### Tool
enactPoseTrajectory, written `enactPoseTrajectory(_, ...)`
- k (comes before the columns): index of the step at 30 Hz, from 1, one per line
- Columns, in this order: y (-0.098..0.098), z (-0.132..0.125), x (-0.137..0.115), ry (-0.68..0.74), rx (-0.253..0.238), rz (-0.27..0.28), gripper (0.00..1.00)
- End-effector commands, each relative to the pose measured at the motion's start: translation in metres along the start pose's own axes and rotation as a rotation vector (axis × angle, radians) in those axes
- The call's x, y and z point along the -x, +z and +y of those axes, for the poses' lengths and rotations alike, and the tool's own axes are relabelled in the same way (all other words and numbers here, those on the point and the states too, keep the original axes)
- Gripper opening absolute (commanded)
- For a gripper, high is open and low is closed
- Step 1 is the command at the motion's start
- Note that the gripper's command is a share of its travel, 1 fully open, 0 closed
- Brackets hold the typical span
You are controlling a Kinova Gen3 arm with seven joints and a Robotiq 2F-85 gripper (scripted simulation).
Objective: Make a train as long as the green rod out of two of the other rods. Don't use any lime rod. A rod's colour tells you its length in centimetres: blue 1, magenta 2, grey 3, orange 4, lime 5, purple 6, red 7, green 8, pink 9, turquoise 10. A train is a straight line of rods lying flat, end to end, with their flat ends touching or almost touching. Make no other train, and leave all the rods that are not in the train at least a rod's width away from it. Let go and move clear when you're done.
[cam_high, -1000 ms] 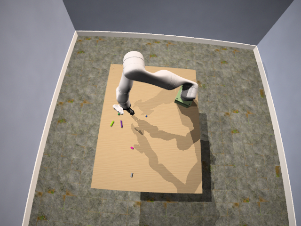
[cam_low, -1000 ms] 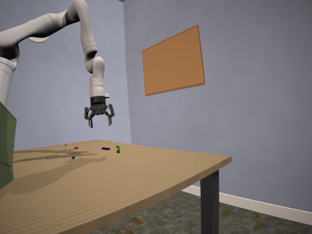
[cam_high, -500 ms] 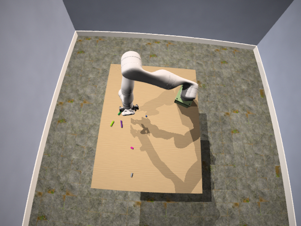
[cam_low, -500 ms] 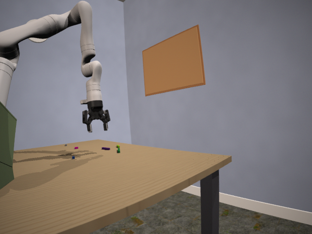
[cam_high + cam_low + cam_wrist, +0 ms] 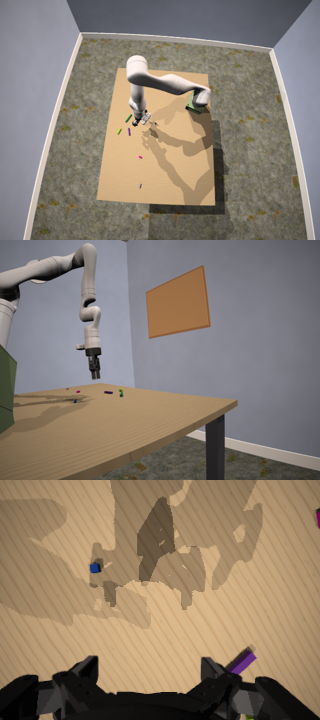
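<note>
The green rod [image 5: 128, 118] lies flat on the table left of my gripper [image 5: 135, 123]. The purple rod [image 5: 128, 131] lies just below it, and the lime rod [image 5: 119, 131] to its left. The magenta rod [image 5: 140, 157] lies further toward the near side, and the grey rod [image 5: 140, 185] near the front edge. The small blue rod [image 5: 155, 123] sits to the right in the arm's shadow. My gripper [image 5: 95, 375] hangs above the table, open and empty. In the wrist view the purple rod [image 5: 242, 662] shows by the right finger, and the blue rod [image 5: 95, 568] is at upper left.
The arm's green base block [image 5: 195, 104] stands at the table's far right edge. An orange board [image 5: 178, 303] hangs on the wall. The arm casts large shadows over the table's middle and right.
</note>
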State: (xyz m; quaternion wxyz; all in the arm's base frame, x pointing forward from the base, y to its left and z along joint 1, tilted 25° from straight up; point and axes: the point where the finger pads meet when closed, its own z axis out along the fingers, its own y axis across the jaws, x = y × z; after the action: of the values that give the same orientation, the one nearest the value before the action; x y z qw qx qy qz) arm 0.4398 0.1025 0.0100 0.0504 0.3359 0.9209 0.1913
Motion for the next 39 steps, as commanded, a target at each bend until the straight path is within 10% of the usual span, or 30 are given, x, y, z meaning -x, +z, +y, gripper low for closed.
enactPoseTrajectory(1,0.004,-0.001,-0.007,-0.099,0.005,0.012,1.0)
enactPoseTrajectory(11,0.01,0.002,-0.022,-0.449,0.037,0.027,1.0)
enactPoseTrajectory(39,0.012,0.004,-0.028,-0.576,0.051,0.032,1.0)
